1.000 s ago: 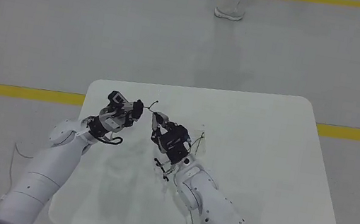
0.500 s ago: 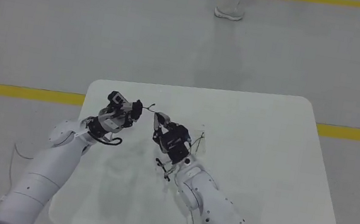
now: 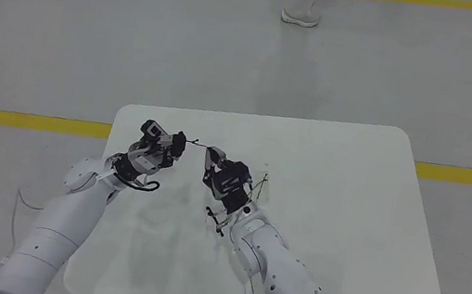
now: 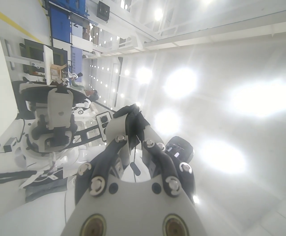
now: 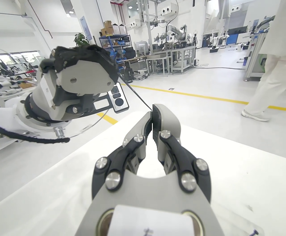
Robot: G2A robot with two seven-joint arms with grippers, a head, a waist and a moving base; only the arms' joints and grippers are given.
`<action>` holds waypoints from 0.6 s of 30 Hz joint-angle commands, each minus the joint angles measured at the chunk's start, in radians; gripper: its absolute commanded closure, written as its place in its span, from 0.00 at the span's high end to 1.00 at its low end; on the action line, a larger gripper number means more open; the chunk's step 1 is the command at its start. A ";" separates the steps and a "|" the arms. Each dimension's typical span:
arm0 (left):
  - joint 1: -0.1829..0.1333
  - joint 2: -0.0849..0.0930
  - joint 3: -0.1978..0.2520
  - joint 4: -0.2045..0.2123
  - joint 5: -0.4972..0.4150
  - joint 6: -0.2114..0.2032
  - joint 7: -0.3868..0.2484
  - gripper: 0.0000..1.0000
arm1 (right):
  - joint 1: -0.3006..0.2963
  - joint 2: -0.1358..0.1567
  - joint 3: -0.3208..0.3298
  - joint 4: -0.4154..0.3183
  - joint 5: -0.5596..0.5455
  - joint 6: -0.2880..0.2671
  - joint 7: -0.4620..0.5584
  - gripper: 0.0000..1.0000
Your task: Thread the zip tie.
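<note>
Right fingers (image 5: pixel 166 119), left fingers (image 4: pixel 116 127) clamp zip tie (image 5: pixel 136 94) — dark strips (image 3: pixel 261 182) beside.

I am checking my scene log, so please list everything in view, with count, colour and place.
zip tie: one, black, in the air between left gripper and right gripper.
thin loose pieces: number unclear, dark, on the table beside the right arm.
table: one, white, under both arms.
floor lines: two, yellow, on the grey floor.
left gripper: one, black-tipped, shut on the zip tie.
right gripper: one, grey and black, shut on the zip tie's other end.
</note>
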 commanded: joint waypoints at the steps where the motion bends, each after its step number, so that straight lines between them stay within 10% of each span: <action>1: 0.000 0.000 0.000 0.001 0.000 0.001 -0.001 0.00 | 0.000 0.000 0.000 0.000 0.002 0.002 0.002 0.00; 18: 0.001 -0.002 -0.005 0.002 -0.001 0.003 -0.005 0.00 | -0.004 -0.001 0.004 -0.002 0.001 0.015 0.014 0.00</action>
